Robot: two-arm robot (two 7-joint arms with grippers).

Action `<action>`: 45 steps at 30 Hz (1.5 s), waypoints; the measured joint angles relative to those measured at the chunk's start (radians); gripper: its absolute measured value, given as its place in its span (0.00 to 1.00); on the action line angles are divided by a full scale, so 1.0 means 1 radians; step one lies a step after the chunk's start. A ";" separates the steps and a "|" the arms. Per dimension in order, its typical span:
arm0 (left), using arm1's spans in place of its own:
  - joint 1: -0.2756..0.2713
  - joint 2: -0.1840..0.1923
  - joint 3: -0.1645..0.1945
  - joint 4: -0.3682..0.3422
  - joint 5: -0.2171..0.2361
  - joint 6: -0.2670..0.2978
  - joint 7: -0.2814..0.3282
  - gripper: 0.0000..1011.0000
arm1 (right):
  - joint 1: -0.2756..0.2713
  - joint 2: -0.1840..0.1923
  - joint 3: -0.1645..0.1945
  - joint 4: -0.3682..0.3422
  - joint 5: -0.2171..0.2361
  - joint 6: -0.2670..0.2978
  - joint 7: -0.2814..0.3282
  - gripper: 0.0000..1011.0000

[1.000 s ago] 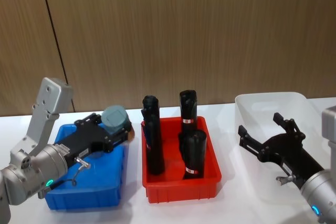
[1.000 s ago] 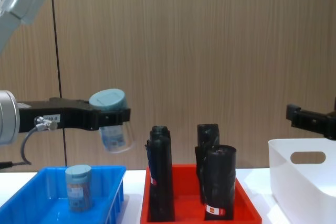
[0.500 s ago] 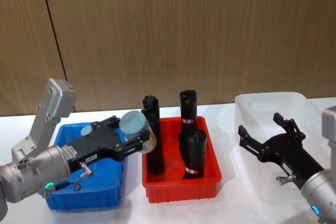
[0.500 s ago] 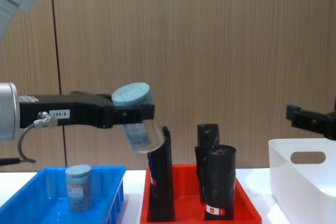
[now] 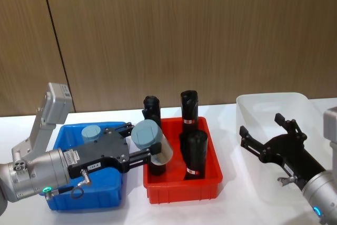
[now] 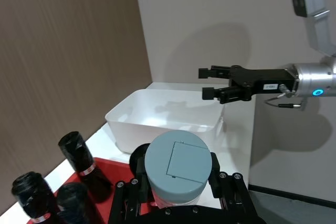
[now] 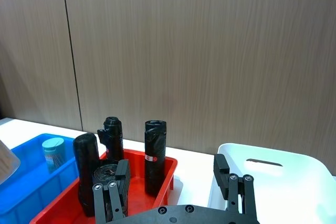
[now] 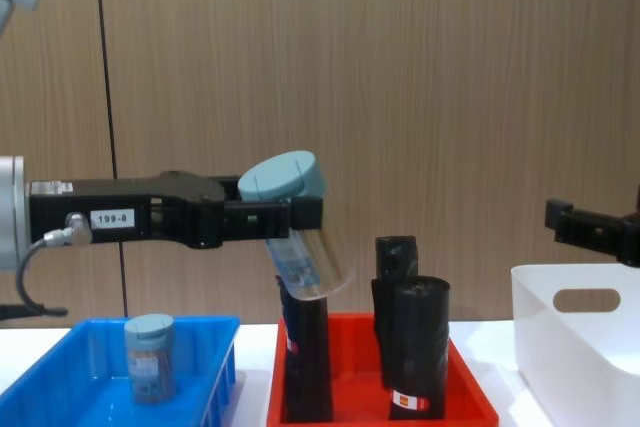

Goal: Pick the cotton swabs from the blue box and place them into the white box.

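Observation:
My left gripper is shut on a cotton swab jar with a grey-blue lid. It holds the jar tilted in the air over the left part of the red bin; from the side the jar hangs above a black roll. Its lid also shows close up in the left wrist view. A second cotton swab jar stands upright in the blue box. The white box sits at the right. Over it my right gripper hovers open, holding nothing.
Between the two boxes sits a red bin holding four tall black rolls with red-white labels. A brown wood-panel wall stands close behind the white table.
My left gripper has carried the jar to the right, from above the blue box to over the red bin, tilting it further. The right arm has not moved.

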 joint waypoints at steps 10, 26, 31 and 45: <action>-0.003 0.010 0.003 0.019 -0.016 -0.015 -0.049 0.65 | 0.000 0.000 0.000 0.000 0.000 0.000 0.000 0.99; -0.002 0.018 0.008 0.035 -0.020 -0.022 -0.077 0.65 | 0.000 0.000 0.000 0.000 0.000 0.000 0.000 0.99; -0.002 0.020 0.009 0.037 -0.021 -0.023 -0.080 0.65 | 0.000 0.001 0.001 0.000 0.000 0.000 0.006 0.99; -0.002 0.021 0.010 0.040 -0.022 -0.024 -0.085 0.65 | 0.013 0.036 0.016 -0.008 0.015 0.011 0.139 0.99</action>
